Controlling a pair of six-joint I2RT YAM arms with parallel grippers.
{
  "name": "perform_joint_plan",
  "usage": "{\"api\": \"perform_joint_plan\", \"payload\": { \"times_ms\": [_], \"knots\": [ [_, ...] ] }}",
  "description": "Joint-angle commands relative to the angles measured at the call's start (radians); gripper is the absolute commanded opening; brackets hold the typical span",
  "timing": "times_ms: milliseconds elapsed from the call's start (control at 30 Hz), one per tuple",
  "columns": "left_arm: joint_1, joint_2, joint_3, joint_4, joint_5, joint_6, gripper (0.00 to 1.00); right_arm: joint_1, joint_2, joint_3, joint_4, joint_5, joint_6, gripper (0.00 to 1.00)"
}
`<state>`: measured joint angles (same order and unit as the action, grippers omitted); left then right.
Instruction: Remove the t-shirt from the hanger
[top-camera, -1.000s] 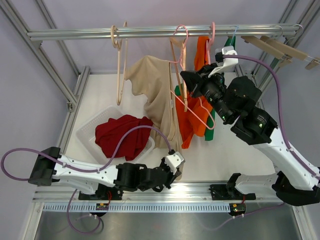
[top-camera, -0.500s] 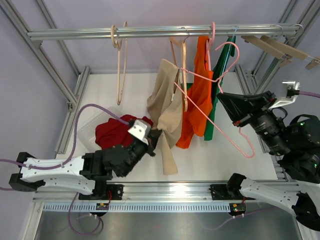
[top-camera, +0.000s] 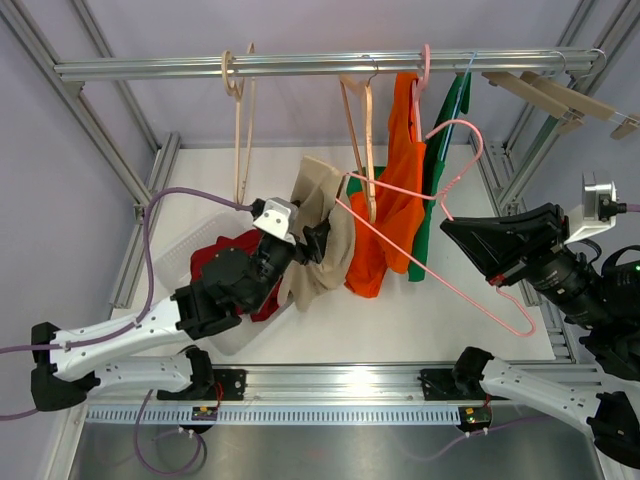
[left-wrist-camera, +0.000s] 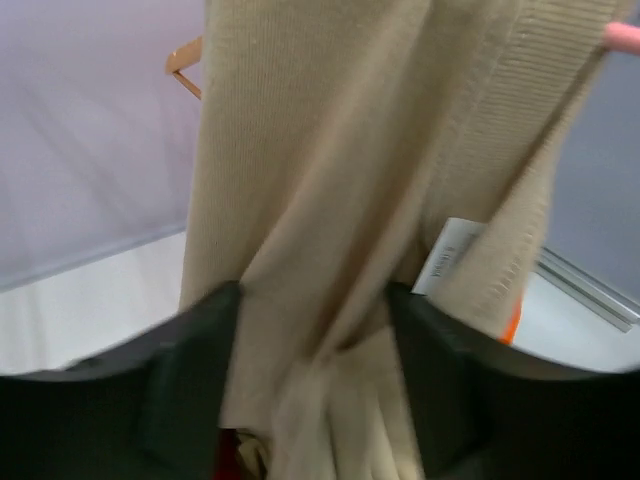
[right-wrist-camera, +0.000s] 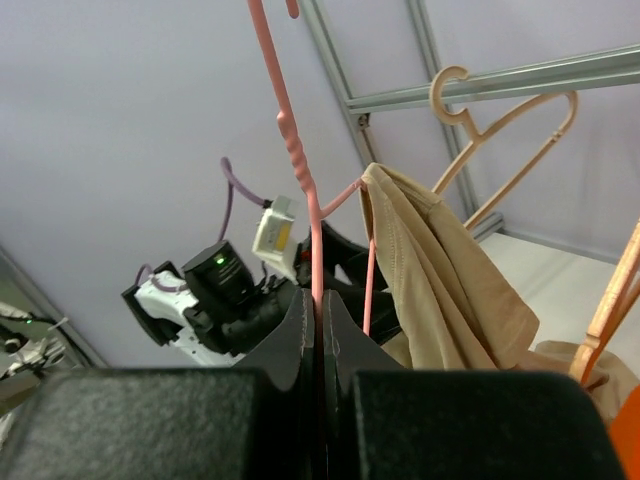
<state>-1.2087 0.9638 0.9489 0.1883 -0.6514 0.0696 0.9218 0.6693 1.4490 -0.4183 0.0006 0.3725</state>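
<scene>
**T-shirt hooked on one tip of the lifted hanger; left jaws parted around it**

Frame: rail (top-camera: 300, 66) runs across the top, above the white table (top-camera: 450, 320).

Left arm (top-camera: 120, 335) reaches from the near left corner up over the basket (top-camera: 170, 262). Right arm (top-camera: 560, 275) is at the far right, pointing left.

Basket sits at the table's left and holds a red cloth (top-camera: 228, 262).

On the rail: orange top (top-camera: 395, 215) and green top (top-camera: 432, 165) hang side by side near the middle. Tan hangers (top-camera: 238, 130) hang bare to the left. Wood hangers (top-camera: 560, 95) are at the right end.

T-shirt (top-camera: 325, 190): beige, bunched into a narrow drape. It hangs from the left tip of the hanger (top-camera: 470, 295), just left of the orange top. Its lower end falls beside the red cloth at the basket's right edge. In the right wrist view the cloth is caught over that one tip only; the rest of the wire is bare.

Hanger: pink wire, off the rail, tilted in the air, with its hook just below the rail in front of the green top.

Right gripper (right-wrist-camera: 318, 310): clamped on the pink wire, with the wire running up from between the closed fingers.

Left gripper (top-camera: 312, 243): at the t-shirt's mid-height. In the left wrist view the fingers (left-wrist-camera: 190, 385) stand apart, and the cloth hangs loose through the gap, not pinched. Released.

A white label (left-wrist-camera: 448, 258) shows in a fold of the t-shirt.
</scene>
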Motion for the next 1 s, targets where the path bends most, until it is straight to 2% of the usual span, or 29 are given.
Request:
{"api": "perform_joint_plan", "payload": {
  "times_ms": [0, 100, 233, 267, 300, 333, 533, 633, 800, 900, 967],
  "knots": [
    [0.038, 0.048, 0.080, 0.148, 0.026, 0.101, 0.75, -0.001, -0.028, 0.007, 0.076, -0.102, 0.037, 0.00],
    [0.084, 0.090, 0.105, 0.140, 0.042, 0.117, 0.68, -0.001, -0.034, 0.008, 0.073, -0.109, 0.042, 0.00],
    [0.142, 0.110, 0.120, 0.125, 0.062, 0.115, 0.42, -0.001, -0.051, 0.005, 0.072, -0.111, 0.042, 0.00],
    [0.150, 0.105, 0.117, 0.125, 0.085, 0.105, 0.20, -0.001, -0.053, 0.002, 0.072, -0.110, 0.042, 0.00],
    [0.156, 0.099, 0.114, 0.123, 0.101, 0.095, 0.08, -0.001, -0.056, 0.001, 0.070, -0.106, 0.040, 0.00],
    [0.156, 0.089, 0.116, 0.117, 0.111, 0.078, 0.00, -0.001, -0.056, 0.002, 0.066, -0.103, 0.037, 0.00],
    [0.156, 0.044, 0.195, 0.011, 0.164, 0.015, 0.00, -0.001, -0.063, -0.001, 0.044, -0.090, 0.031, 0.00],
    [0.156, 0.016, 0.286, -0.065, 0.200, -0.023, 0.00, -0.001, -0.092, -0.013, 0.000, -0.087, 0.032, 0.00],
    [0.156, 0.052, 0.621, -0.290, 0.327, -0.120, 0.00, -0.001, -0.226, -0.090, 0.004, 0.067, 0.029, 0.00],
    [0.156, 0.093, 0.817, -0.396, 0.334, -0.111, 0.00, -0.001, -0.246, -0.087, -0.013, 0.114, 0.016, 0.00],
    [0.156, 0.111, 0.893, -0.437, 0.317, -0.096, 0.00, -0.001, -0.234, -0.078, -0.026, 0.143, 0.008, 0.00]
  ]
}}
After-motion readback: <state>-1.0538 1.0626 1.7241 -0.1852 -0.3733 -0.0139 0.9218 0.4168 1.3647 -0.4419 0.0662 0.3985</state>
